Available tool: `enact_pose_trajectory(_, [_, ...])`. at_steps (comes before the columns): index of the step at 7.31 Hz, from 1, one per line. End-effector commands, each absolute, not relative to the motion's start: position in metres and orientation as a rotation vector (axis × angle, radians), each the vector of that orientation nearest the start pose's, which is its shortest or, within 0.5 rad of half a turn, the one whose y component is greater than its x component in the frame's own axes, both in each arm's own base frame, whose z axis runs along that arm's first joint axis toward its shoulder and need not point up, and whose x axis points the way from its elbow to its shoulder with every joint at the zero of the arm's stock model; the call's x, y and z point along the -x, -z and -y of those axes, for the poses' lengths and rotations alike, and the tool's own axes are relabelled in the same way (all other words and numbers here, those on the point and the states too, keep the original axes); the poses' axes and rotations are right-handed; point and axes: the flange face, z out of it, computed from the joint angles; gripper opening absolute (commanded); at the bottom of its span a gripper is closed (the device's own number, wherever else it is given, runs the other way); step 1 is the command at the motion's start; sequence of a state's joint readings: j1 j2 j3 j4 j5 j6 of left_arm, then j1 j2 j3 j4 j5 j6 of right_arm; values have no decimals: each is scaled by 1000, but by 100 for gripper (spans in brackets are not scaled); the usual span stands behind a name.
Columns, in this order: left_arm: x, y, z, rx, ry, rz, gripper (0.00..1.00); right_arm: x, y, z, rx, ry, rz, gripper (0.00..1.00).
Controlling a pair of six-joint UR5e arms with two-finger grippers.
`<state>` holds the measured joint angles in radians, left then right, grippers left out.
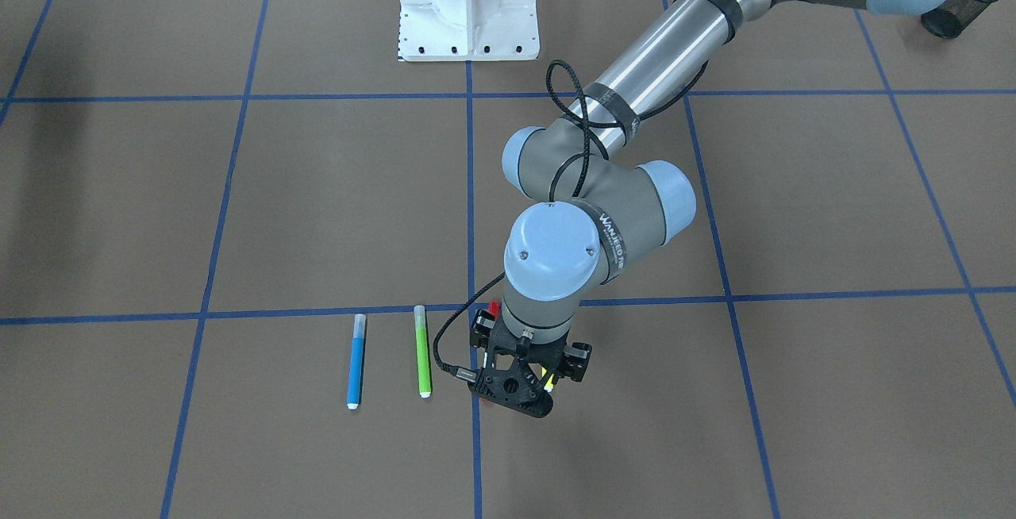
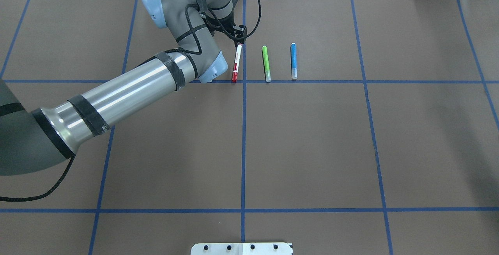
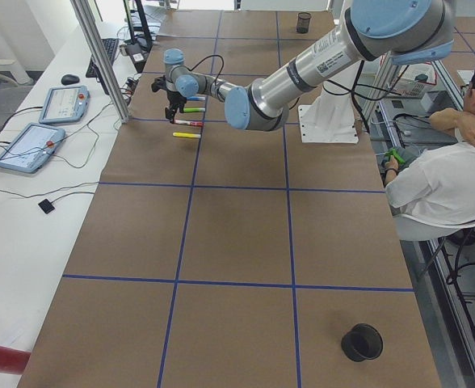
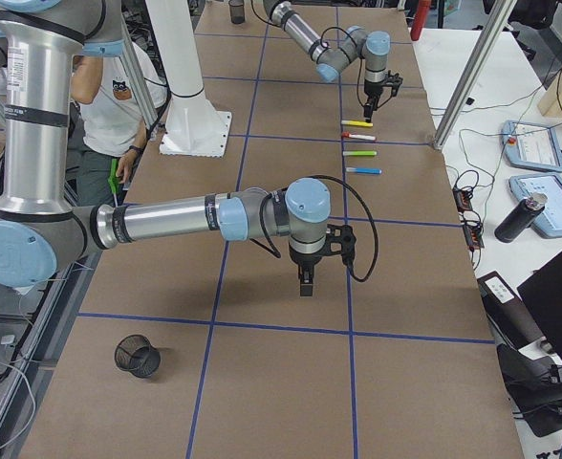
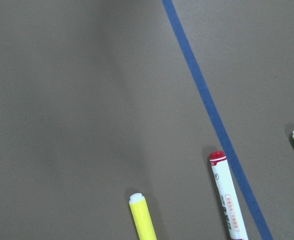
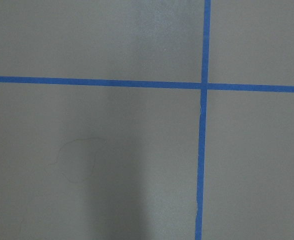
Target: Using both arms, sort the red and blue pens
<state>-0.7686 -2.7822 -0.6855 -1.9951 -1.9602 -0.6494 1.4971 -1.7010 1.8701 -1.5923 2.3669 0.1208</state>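
The red pen (image 2: 236, 64), white-barrelled with red cap and red end, lies just left of a blue tape line; its end also shows in the left wrist view (image 5: 226, 197). The blue pen (image 2: 293, 61) lies two places to its right, also seen from across the table (image 1: 356, 360). My left gripper (image 1: 514, 394) hangs over the far end of the red pen, and its jaws are nearly wide open; I cannot tell if they are moving. My right gripper (image 4: 305, 283) hovers low over bare table mid-way along, away from the pens; I cannot tell if it is open or shut.
A green marker (image 2: 266, 63) lies between the red and blue pens. A yellow marker (image 5: 143, 217) lies on the red pen's other side. Black mesh cups stand at the table's two ends (image 4: 138, 356) (image 3: 304, 22). A person (image 3: 456, 178) sits beside the table.
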Motion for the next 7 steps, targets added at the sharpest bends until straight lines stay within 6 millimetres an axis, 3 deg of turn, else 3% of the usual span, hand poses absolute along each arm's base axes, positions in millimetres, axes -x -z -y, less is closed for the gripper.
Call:
enact_pose_trajectory(1, [-607,-185,693,-322,-259,-778,79,-30,-573,443,-60,13,804,100])
enact_pose_trajectory(3, [-629,-189,684,-365,-213,-784,78,-30,-572,444,-63,14,804,100])
enact_pose_trajectory(7, [-633,-187,685,-400,-182,-788,72,-30,-570,443,-67,17,803,100])
